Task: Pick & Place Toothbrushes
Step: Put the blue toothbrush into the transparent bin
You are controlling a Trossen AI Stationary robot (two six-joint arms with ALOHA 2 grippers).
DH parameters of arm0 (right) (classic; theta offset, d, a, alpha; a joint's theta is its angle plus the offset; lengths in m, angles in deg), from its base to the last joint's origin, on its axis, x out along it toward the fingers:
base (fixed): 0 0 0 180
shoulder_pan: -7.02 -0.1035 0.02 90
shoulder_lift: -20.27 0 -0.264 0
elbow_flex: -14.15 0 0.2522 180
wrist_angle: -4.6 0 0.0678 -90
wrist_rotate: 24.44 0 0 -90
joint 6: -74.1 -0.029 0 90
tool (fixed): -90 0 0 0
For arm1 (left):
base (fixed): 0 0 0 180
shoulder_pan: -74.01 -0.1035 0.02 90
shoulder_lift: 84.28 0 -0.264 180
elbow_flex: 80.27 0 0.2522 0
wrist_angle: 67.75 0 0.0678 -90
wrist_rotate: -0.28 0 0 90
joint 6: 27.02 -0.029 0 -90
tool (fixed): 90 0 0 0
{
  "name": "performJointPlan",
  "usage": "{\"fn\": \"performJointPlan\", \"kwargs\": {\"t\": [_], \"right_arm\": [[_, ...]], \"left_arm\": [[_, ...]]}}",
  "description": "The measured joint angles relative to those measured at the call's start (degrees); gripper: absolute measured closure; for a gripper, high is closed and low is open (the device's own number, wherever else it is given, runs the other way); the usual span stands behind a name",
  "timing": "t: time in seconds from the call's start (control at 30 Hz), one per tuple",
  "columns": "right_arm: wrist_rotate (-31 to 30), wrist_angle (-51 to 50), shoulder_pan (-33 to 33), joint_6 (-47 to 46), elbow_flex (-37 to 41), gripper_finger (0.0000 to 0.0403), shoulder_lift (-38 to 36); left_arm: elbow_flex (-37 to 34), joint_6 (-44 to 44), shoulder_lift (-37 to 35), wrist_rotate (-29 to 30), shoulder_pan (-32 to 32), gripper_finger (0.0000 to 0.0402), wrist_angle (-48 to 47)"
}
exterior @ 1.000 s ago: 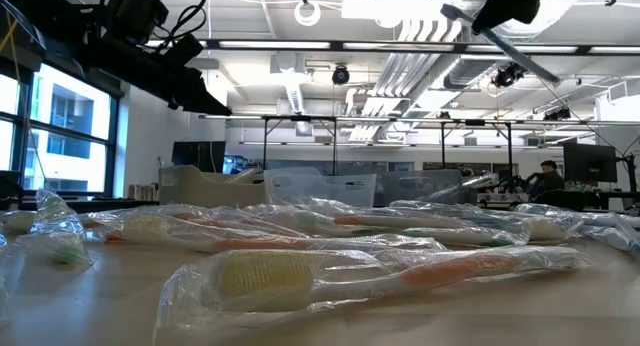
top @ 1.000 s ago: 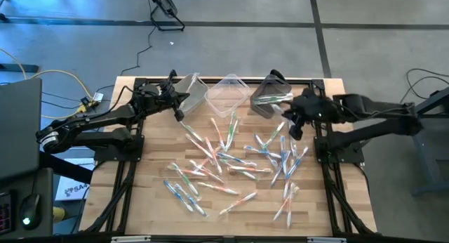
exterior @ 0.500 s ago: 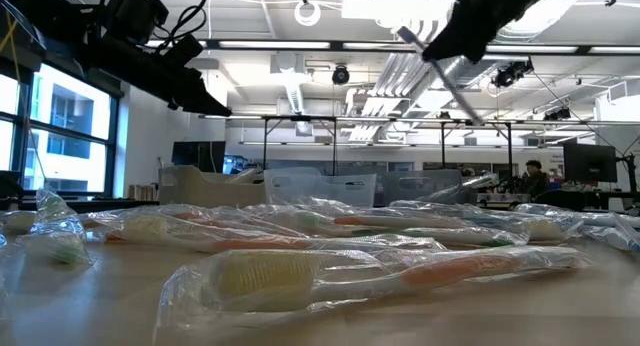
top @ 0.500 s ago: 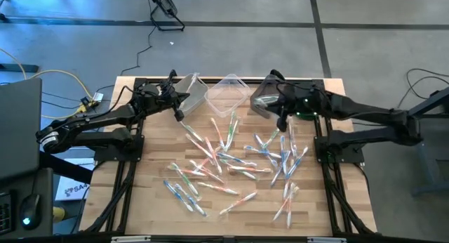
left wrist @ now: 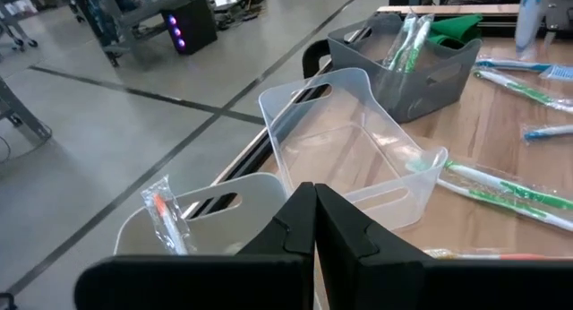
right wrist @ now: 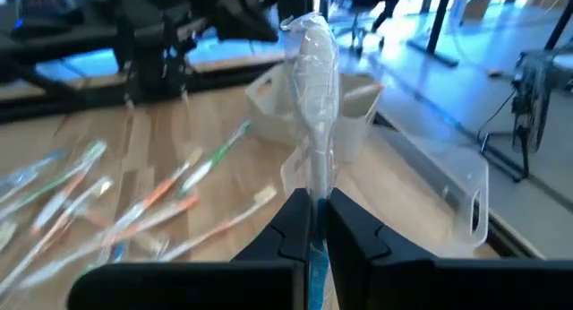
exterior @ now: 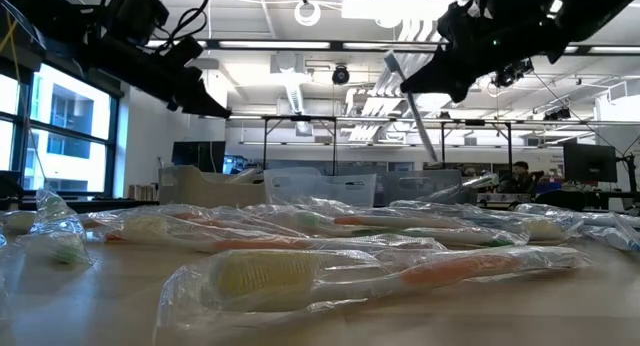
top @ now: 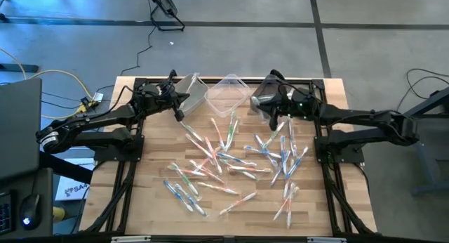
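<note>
Clamped in the right claw is one wrapped toothbrush, held by its handle end near the dark bin. It is judged light, stiff, its wrapper slippery, so mid-handle suits. Toothbrushes and something green are held by that bin; the clear bin looks empty. One toothbrush shows in the white bin below the shut, empty left claw. Many toothbrushes lie scattered on the table.
</note>
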Motion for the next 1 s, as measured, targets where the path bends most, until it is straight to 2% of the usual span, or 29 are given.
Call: {"fn": "performJointPlan", "kwargs": {"t": [0.13,0.27,0.4,0.7,1.0], "right_arm": [[-2.5,8.2,0.0,-0.6,1.6,0.0391,2.3],[-1.8,12.5,0.0,0.1,1.7,0.0391,4.6],[-1.3,13.1,-0.1,0.1,1.7,0.0391,5.9],[-5.5,14.9,0.0,-0.8,1.7,0.0390,6.1],[-5.6,15.7,0.0,-0.7,1.7,0.0391,6.1]], "left_arm": [[0.0,1.1,0.0,-0.1,0.0,0.0402,-0.8],[0.0,3.7,0.0,-0.1,0.0,0.0402,-0.9],[0.0,4.1,0.0,-0.1,0.0,0.0402,-0.8],[0.0,5.1,0.0,-0.1,0.0,0.0402,-0.8],[0.0,5.1,0.0,-0.1,0.0,0.0402,-0.8]]}}
